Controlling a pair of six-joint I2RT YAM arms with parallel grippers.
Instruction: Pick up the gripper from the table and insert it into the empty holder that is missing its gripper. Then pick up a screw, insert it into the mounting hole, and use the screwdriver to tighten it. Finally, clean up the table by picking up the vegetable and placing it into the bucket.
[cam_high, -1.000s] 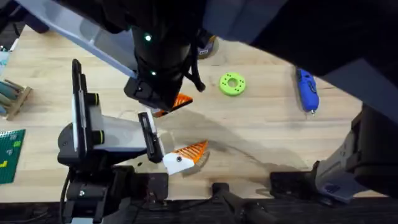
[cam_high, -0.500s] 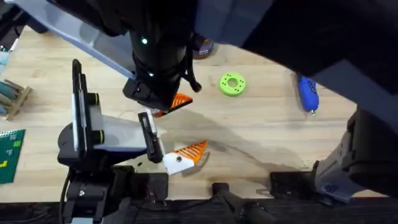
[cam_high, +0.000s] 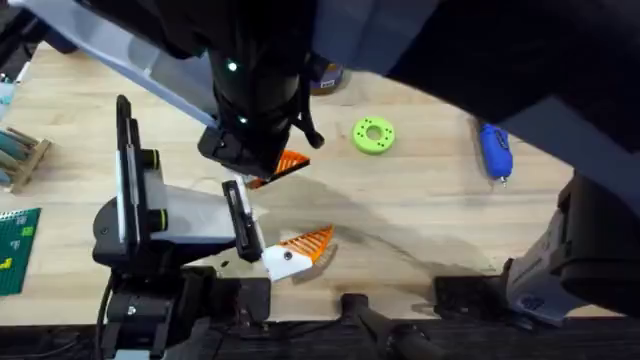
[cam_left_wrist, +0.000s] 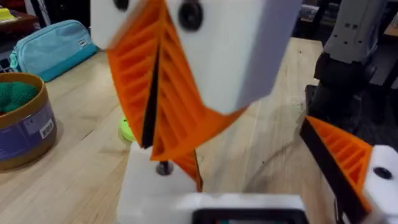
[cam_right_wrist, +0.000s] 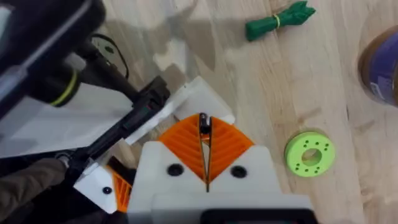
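Above the wooden table, near the front edge: orange finger of the left gripper held sideways, white end against the grey unit, tip pointing right and slightly away. Right gripper pressed together, left gripper wide open.

Left gripper: orange ribbed pads spread apart, tips pointed sideways above the table.
Right gripper: orange pads closed against each other, a thin seam seen between.

— Colours on my table?
— I log: gripper, orange ribbed, white base; vegetable, dark green; bucket, tan, blue band; ring, bright green; screwdriver, blue.
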